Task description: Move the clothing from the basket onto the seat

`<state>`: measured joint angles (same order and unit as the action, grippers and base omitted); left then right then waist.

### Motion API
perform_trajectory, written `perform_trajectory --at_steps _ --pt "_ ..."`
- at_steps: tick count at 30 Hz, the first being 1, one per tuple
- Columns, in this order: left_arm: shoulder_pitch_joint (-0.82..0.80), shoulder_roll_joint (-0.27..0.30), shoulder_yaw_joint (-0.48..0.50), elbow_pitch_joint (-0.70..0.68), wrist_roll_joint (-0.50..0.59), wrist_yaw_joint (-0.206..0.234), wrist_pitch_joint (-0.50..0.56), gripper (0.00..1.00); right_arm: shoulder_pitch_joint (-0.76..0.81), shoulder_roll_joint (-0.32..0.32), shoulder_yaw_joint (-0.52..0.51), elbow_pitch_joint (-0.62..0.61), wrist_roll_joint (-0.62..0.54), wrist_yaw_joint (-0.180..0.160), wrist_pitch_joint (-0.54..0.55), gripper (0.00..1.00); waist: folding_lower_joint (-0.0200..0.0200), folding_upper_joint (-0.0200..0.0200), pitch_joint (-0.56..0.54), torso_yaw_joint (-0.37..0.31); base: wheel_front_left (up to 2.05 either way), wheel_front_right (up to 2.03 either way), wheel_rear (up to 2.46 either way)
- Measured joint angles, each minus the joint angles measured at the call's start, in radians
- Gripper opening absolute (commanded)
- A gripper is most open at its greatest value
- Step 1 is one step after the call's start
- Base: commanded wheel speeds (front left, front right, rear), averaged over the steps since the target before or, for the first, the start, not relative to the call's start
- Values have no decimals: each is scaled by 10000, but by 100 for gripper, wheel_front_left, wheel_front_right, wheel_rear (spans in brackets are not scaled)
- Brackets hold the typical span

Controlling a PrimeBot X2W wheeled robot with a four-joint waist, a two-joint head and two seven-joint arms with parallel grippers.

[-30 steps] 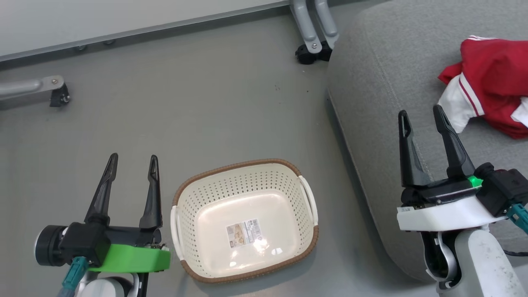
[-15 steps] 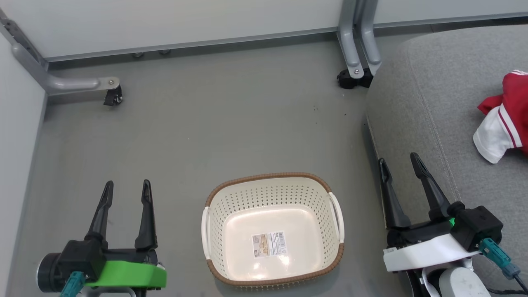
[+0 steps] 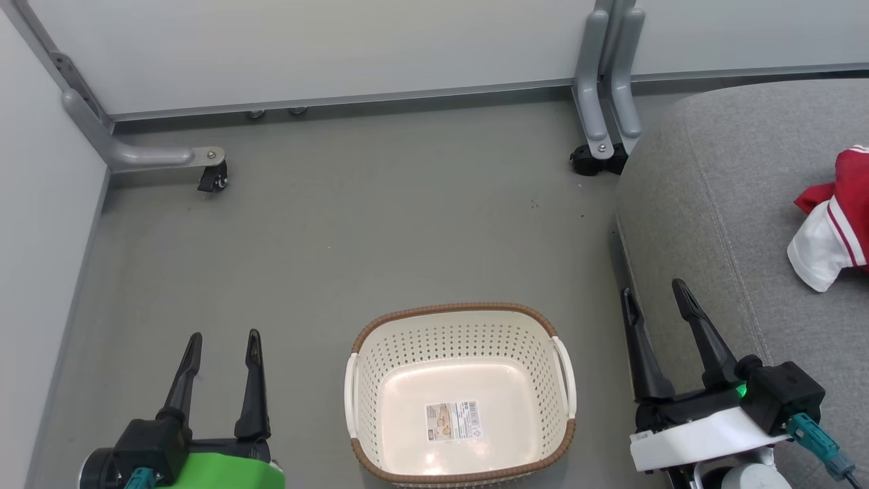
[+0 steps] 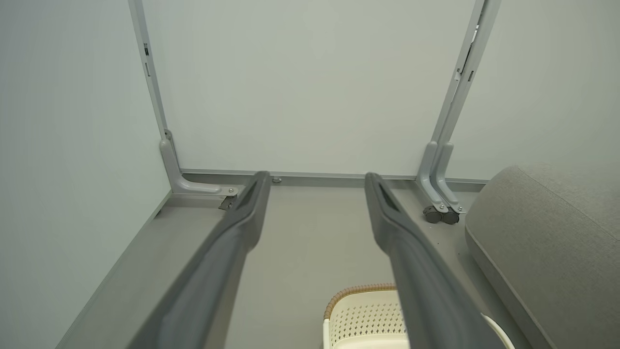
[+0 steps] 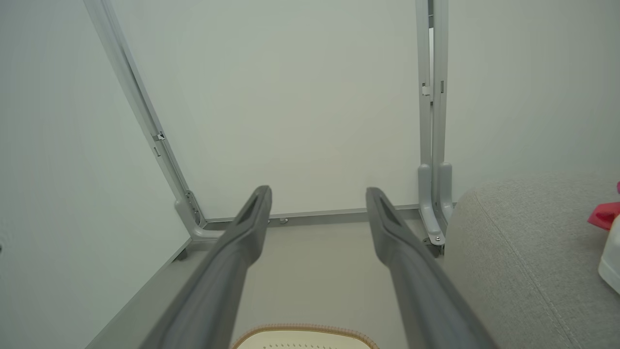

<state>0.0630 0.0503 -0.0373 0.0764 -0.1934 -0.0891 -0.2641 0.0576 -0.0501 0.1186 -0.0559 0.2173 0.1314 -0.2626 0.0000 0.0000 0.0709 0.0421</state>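
both arms sit low, fingers pointing forward: the left gripper and right gripper are spread wide, gripping nothing. between them the basket stands on the floor, mouth up, handles left and right. farther right, the clothing lies bunched on the seat.

Basket on floor, clothing on seat

Basket: glossy perforated plastic, woven-look rim. Seat: matt woven cloth. Clothing: soft fabric.
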Motion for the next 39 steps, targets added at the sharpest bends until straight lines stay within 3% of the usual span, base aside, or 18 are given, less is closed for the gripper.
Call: perform_trajectory --at_steps 21,36,37,39 --pt "30 -2 50 253 -59 104 0 100 -3 0 21 -92 86 0 -2 100 0 1 10 -86 0 0 0" --pt "267 -8 548 136 -679 -167 0 100 -2 2 121 -90 111 0 0 100 0 0 -69 -80 0 0 0" --pt "283 -6 564 136 -694 -180 0 0 -2 2 123 -94 111 0 0 0 0 0 -56 -79 0 0 0" --pt "295 -25 550 313 -694 -173 2 0 12 10 136 63 113 2 10 0 0 0 -54 -78 0 0 0"
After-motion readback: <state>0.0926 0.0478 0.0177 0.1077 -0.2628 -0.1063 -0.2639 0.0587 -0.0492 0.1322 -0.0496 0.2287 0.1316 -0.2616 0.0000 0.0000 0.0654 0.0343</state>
